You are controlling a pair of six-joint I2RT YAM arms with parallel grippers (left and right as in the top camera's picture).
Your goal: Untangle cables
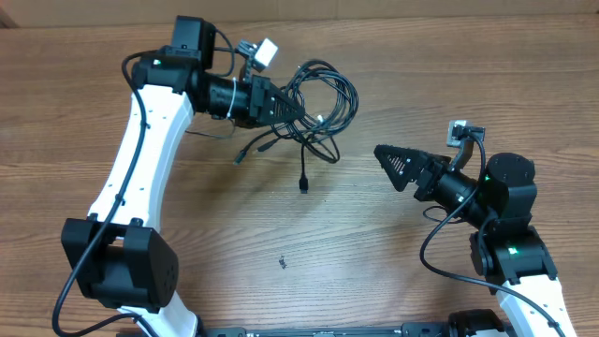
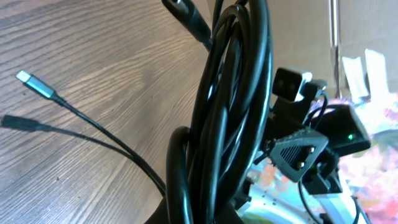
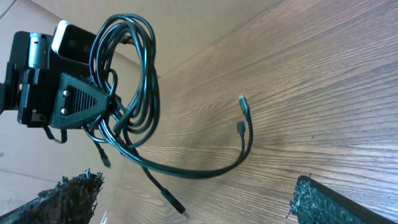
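The cables [image 1: 328,89] are a looped bundle of thin black cords at the table's back middle. My left gripper [image 1: 301,112] is shut on the bundle's near side and holds it wholly lifted. Loose plug ends hang above the table: one [image 1: 304,183] toward the front, one [image 1: 241,155] to the left. In the left wrist view the bundle [image 2: 230,106] fills the middle, rising from the jaws [image 2: 205,214], with a silver-tipped plug [image 2: 26,77] at left. My right gripper [image 1: 391,161] is open and empty, apart from the cables to their right. The right wrist view [image 3: 193,199] shows the bundle [image 3: 134,81] ahead.
The wooden table [image 1: 187,215] carries a small dark speck [image 1: 281,262] toward the front. A cardboard wall [image 1: 421,7] runs along the back edge. The right arm's base [image 1: 510,253] stands at the front right, the left arm's base [image 1: 211,330] at the front left.
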